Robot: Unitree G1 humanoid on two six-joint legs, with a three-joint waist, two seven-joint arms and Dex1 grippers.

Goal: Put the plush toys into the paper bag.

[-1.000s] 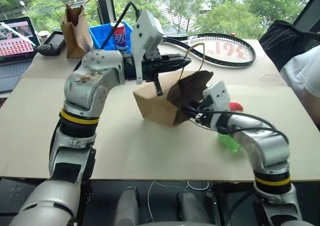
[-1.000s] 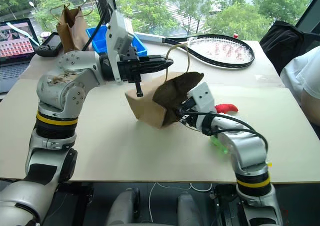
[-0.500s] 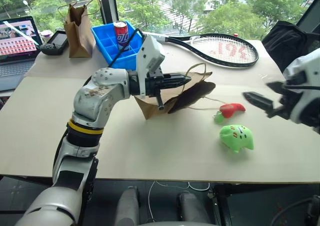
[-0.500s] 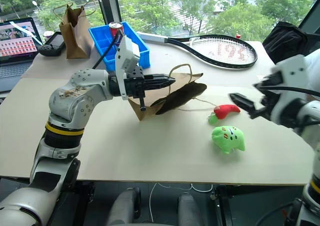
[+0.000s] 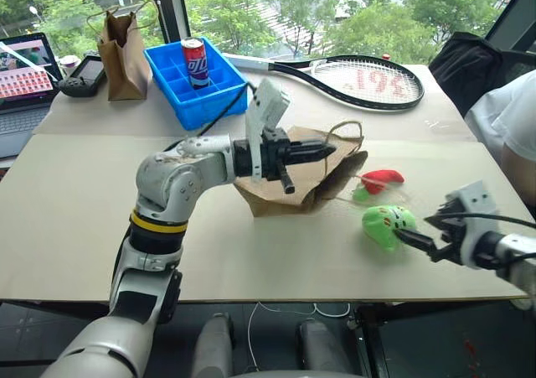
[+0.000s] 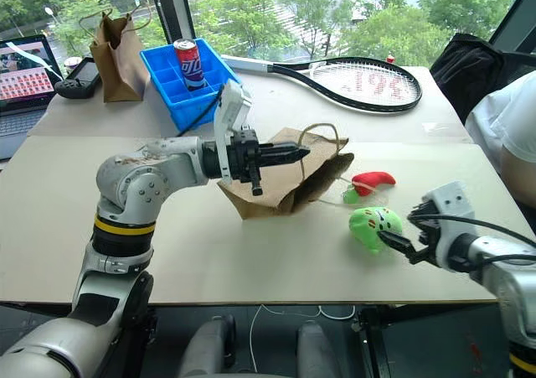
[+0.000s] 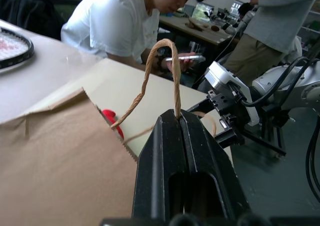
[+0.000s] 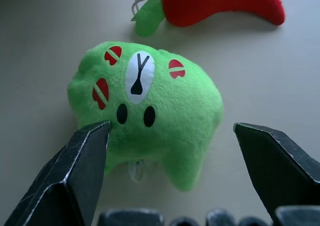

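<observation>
Left hand (image 5: 322,152): I see it clenched on a cord handle (image 7: 150,70) of the paper bag (image 5: 289,195), centre of frame.
Paper bag: slumped on the tabletop (image 5: 75,219), mouth toward the right.
Right hand (image 5: 416,243): fingers spread wide, grasping nothing, lower right, just beside the green plush toy (image 5: 387,224).
Red chili toy (image 5: 380,178): on the tabletop between bag and green toy.

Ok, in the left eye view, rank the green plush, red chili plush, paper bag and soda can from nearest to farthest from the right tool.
1. Green plush, just ahead of the open right tool.
2. Red chili plush, beyond the green one.
3. Paper bag, mid-table, its handle pinched by the left tool.
4. Soda can, in the blue tray, far left.
</observation>
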